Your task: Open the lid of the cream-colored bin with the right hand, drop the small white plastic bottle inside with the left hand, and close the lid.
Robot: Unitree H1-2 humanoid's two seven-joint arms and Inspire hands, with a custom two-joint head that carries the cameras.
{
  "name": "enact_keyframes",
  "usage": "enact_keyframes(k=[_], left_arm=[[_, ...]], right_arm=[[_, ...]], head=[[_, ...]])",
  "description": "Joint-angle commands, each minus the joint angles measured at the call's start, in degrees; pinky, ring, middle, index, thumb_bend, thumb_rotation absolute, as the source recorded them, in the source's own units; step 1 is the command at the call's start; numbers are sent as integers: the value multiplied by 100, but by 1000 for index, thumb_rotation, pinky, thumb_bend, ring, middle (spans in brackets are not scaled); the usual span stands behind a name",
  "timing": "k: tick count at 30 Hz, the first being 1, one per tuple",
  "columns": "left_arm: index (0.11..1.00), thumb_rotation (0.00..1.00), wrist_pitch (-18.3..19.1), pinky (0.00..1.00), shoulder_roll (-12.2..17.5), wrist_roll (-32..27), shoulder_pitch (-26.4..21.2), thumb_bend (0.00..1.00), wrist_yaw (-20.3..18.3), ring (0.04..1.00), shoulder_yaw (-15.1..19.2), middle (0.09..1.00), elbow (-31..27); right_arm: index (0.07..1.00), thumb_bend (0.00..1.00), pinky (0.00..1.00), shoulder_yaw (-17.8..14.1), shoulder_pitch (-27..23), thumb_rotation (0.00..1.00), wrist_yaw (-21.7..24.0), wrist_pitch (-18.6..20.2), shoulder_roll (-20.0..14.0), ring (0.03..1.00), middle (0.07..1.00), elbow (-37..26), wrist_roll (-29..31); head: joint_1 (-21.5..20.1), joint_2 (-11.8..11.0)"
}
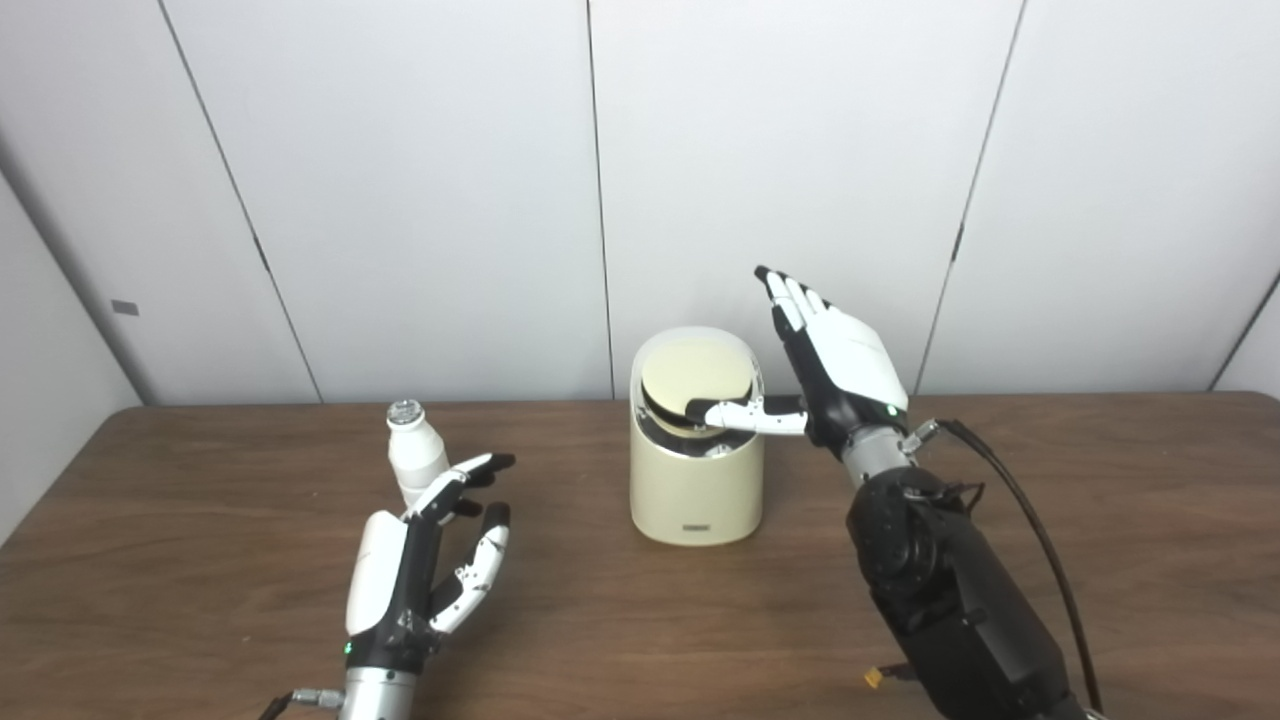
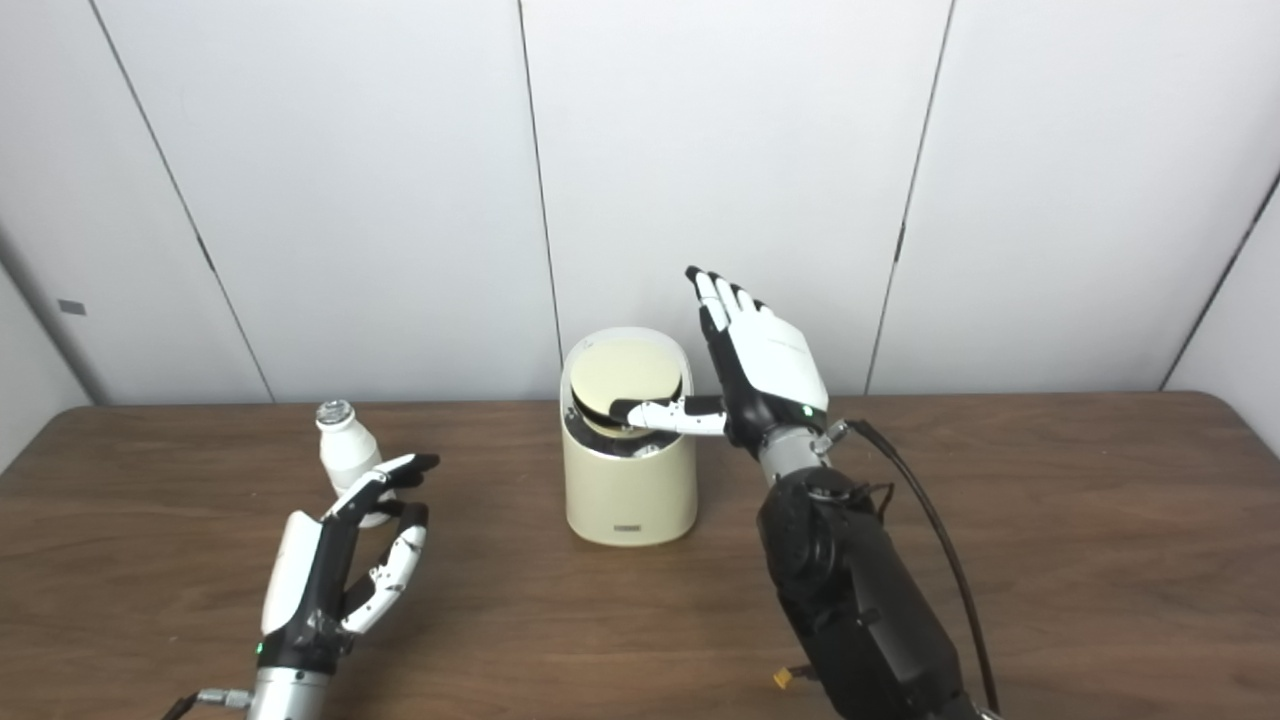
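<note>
The right hand (image 1: 835,365) is standing beside the top of the bin (image 1: 695,480), its arm (image 1: 940,590) rising from the lower right edge and bending up over the table (image 1: 1100,520). Its fingers (image 1: 790,295) are pointing upward and slightly back, held together and straight, while the thumb (image 1: 745,413) is reaching sideways across the bin's rim and resting on the tilted lid (image 1: 695,375). The hand is gripping nothing; only the thumb is touching the lid, which is sitting at a slant with its near edge raised above the opening, so a dark gap is showing beneath it. The left hand (image 1: 430,560) is hovering low over the table at the lower left, palm turned inward toward the bin, fingers (image 1: 480,570) spread and loosely curled, holding nothing. The bottle (image 1: 413,457) is standing upright on the table just behind that hand's fingertips; whether the fingertips are touching it cannot be told. The bottle is white with a silvery cap, and it is sitting to the left of the bin, well apart from it. There is one bin, one lid, one bottle, and two hands in view. A black cable (image 1: 1030,530) is looping off the right wrist.
</note>
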Motion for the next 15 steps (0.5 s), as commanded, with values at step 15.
enact_keyframes(k=[15], left_arm=[[775,673,-143,638,-18,-59,97,222,87,761,-41,788,140]], right_arm=[[1000,910,981,-195,-127,1000,-190,-275,-20,1000,1000,-496,325]], head=[[14,-24]])
